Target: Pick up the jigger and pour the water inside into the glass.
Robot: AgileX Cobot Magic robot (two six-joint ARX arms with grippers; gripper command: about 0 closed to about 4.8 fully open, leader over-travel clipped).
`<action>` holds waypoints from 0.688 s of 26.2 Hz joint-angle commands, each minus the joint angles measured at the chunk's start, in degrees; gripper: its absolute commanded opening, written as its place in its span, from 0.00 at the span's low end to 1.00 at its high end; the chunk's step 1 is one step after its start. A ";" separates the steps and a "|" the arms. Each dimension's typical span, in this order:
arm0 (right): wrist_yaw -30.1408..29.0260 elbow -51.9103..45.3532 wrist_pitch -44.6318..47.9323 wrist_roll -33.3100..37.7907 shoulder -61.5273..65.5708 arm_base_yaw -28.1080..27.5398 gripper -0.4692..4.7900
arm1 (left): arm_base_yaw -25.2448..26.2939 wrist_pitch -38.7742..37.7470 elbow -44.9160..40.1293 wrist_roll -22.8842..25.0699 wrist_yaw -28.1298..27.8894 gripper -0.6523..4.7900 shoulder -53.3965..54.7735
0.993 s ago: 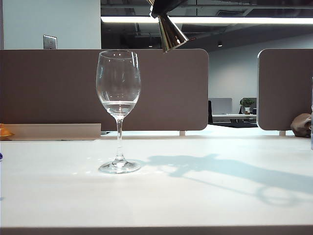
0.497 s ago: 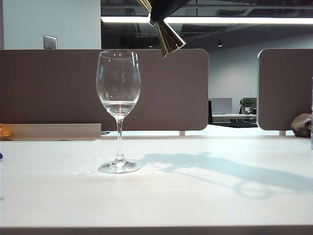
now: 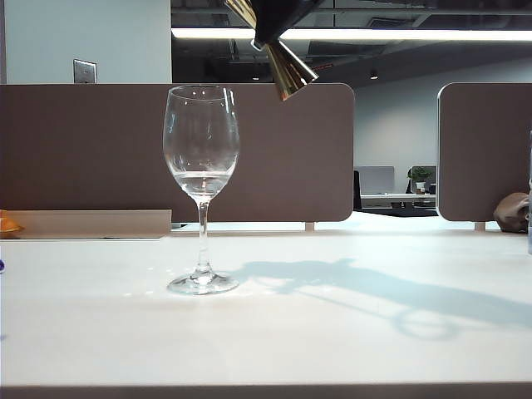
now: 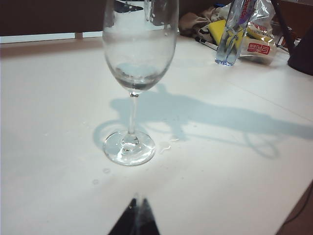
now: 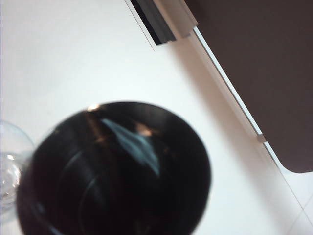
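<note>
The glass point(image 3: 201, 150) stands upright on the white table point(image 3: 349, 332), with a shallow layer of water point(image 3: 201, 178) in its bowl. Above and to the right of its rim hangs the gold jigger point(image 3: 287, 71), tilted, its upper cup leaning left toward the glass. My right gripper point(image 3: 270, 29) is shut on its waist at the top edge. The right wrist view looks into the jigger's dark mouth point(image 5: 117, 171), which hides the fingers; the glass's rim point(image 5: 10, 161) shows beside it. My left gripper point(image 4: 138, 201) is shut and empty, low over the table short of the glass's foot point(image 4: 129, 147).
Brown partition panels point(image 3: 274, 158) line the table's far side. A clear bottle point(image 4: 234, 34) and snack bags point(image 4: 254, 41) lie beyond the glass in the left wrist view. A brown bundle point(image 3: 511, 212) sits far right, and small droplets point(image 4: 164, 147) dot the table by the foot.
The jigger has tilted further in the right gripper, its upper cup swinging left toward the glass, and its shadow has shifted on the table. The glass and left gripper have not moved.
</note>
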 commanded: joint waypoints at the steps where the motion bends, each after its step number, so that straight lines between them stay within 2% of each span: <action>1: 0.48 0.52 0.13 -0.70 -0.42 0.07 0.09 | 0.09 0.11 -0.07 0.46 0.48 0.11 0.04; 18: 1.05 0.52 -3.76 -8.37 -0.39 1.36 0.09 | 0.09 0.11 -0.07 0.44 0.48 0.11 0.04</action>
